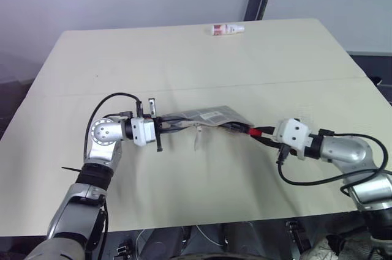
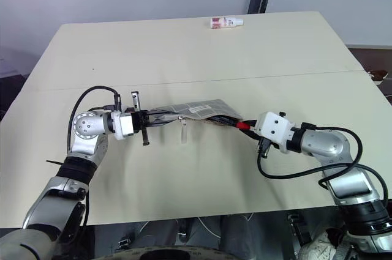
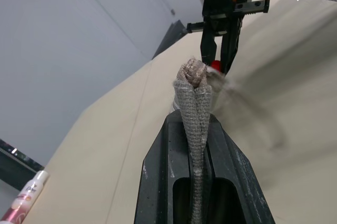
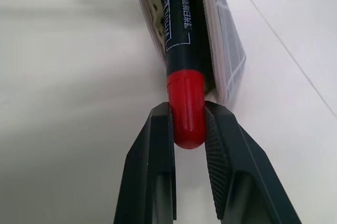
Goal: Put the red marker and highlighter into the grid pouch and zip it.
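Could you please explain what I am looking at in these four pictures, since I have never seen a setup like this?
This is a humanoid robot with two arms, each ending in two black fingers. Two pictures come from its head, looking down at a beige table; two come from cameras on its wrists. The left gripper pinches one end of a grey grid pouch, holding it up. The right gripper grips the red cap of a red marker, whose barrel is partly inside the pouch. A small white bottle lies at the far edge.
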`<state>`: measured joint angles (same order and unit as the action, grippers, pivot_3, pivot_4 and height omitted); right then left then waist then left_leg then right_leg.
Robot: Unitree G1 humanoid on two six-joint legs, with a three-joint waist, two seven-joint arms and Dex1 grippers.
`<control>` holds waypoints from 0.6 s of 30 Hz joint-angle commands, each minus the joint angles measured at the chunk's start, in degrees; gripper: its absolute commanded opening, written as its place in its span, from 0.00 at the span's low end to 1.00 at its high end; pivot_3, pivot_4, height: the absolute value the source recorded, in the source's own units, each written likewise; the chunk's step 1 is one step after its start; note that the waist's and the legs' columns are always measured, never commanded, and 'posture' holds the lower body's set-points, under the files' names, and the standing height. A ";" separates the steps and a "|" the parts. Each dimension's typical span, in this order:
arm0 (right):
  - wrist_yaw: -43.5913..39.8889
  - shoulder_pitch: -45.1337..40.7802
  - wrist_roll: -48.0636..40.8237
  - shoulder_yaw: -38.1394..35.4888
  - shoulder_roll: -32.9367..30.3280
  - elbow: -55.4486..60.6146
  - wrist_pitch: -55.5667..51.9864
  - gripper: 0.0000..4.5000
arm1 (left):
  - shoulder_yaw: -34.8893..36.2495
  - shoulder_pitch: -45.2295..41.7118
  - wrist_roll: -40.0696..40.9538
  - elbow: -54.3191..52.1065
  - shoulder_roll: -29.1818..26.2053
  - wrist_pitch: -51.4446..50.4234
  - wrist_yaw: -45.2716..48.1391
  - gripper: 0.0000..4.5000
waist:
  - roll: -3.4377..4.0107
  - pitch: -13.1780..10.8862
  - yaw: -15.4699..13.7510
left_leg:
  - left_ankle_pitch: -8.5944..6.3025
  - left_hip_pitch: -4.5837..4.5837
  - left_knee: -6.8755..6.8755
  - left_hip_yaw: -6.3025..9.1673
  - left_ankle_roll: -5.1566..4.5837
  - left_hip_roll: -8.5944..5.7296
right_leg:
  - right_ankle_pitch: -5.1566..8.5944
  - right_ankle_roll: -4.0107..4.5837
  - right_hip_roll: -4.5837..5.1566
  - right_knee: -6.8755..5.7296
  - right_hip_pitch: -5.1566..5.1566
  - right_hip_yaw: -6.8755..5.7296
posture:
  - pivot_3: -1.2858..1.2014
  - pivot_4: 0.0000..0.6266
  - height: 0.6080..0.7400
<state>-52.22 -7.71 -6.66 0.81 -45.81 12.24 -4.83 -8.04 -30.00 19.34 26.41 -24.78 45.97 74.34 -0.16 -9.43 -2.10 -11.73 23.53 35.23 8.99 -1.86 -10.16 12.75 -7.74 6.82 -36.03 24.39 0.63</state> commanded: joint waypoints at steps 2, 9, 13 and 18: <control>-0.67 -3.71 1.56 3.29 1.63 1.45 3.22 0.06 | 0.07 0.56 1.66 -2.81 0.43 0.36 0.51 0.00 | -0.01 0.00 -0.03 | 0.01 0.00 0.00 0.00 -0.01 0.00 | -0.02 -0.03 0.00 0.00 0.01 0.00 | 0.52 0.24 1.00; -1.03 -6.92 5.27 8.67 3.47 0.98 6.88 0.06 | -0.67 1.03 2.52 -3.16 1.32 0.02 2.82 0.00 | -0.01 0.00 -0.15 | 0.00 0.00 -0.01 0.01 -0.01 -0.01 | -0.02 -0.03 -0.03 0.01 0.00 0.00 | 0.52 0.24 1.00; -0.92 -6.14 3.92 7.87 4.14 1.75 5.52 0.29 | -0.45 0.66 2.52 -1.84 1.53 0.45 3.84 0.00 | -0.01 0.00 -0.11 | 0.01 0.00 -0.01 0.02 -0.01 -0.01 | -0.02 -0.03 -0.03 0.00 0.01 0.00 | 0.52 0.24 1.00; 0.41 -3.08 0.24 0.98 2.38 5.12 1.37 0.77 | 0.25 1.32 1.54 -0.76 1.59 0.70 2.91 0.00 | -0.01 0.00 -0.22 | 0.00 0.00 -0.01 0.02 0.00 -0.02 | -0.02 -0.02 -0.05 0.00 0.01 0.00 | 0.52 0.24 1.00</control>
<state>-52.01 -11.42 -3.73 5.59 -42.27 14.76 -1.56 -8.83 -28.79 20.42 25.97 -22.95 45.89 78.12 -0.17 -9.43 -2.32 -11.73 23.53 35.22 9.02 -1.86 -10.19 12.73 -7.77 6.77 -36.03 24.39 0.63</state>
